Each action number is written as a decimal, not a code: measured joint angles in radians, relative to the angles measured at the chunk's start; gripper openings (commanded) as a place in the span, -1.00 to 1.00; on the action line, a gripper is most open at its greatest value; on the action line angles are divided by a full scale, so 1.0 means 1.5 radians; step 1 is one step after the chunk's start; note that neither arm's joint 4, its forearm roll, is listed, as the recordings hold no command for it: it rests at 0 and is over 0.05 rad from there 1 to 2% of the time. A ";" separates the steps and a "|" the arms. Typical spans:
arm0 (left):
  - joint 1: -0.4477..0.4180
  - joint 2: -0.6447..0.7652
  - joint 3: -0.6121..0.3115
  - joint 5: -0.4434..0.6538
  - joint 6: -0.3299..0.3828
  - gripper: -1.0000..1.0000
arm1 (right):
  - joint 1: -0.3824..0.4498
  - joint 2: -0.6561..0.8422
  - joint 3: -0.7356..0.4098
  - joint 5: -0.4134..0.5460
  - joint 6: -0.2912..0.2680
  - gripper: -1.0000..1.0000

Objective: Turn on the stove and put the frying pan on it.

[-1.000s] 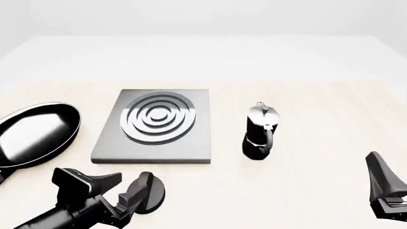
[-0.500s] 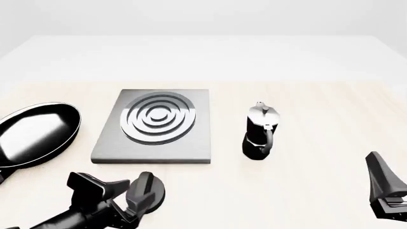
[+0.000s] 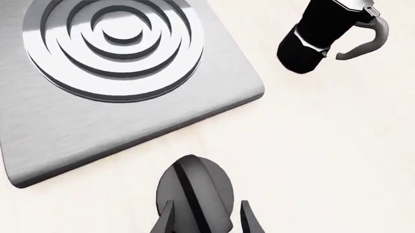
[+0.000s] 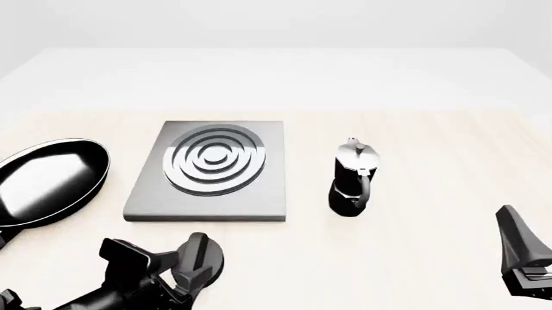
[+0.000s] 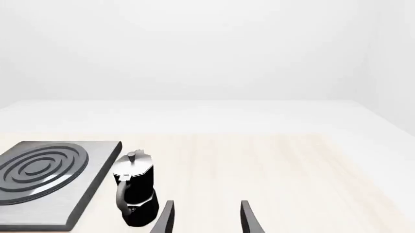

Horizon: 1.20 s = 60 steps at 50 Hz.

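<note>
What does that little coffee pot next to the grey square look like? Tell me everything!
The moka pot is black at the bottom and shiny silver on top, with a small knob on its lid and a curved handle on the side nearer the camera in the front view. It stands upright on the pale wooden table, to the right of the stove with a gap between them. Nothing touches it except the table. Neither gripper is near it.
</note>
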 measured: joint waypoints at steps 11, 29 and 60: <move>-0.012 -0.009 -0.004 0.018 -0.006 1.00 | 0.000 0.000 0.000 0.000 0.000 1.00; -0.045 -0.056 -0.012 0.094 -0.027 1.00 | 0.000 0.000 0.000 0.000 0.000 1.00; -0.094 -0.309 -0.041 0.442 -0.001 1.00 | 0.000 0.000 0.000 0.000 0.000 1.00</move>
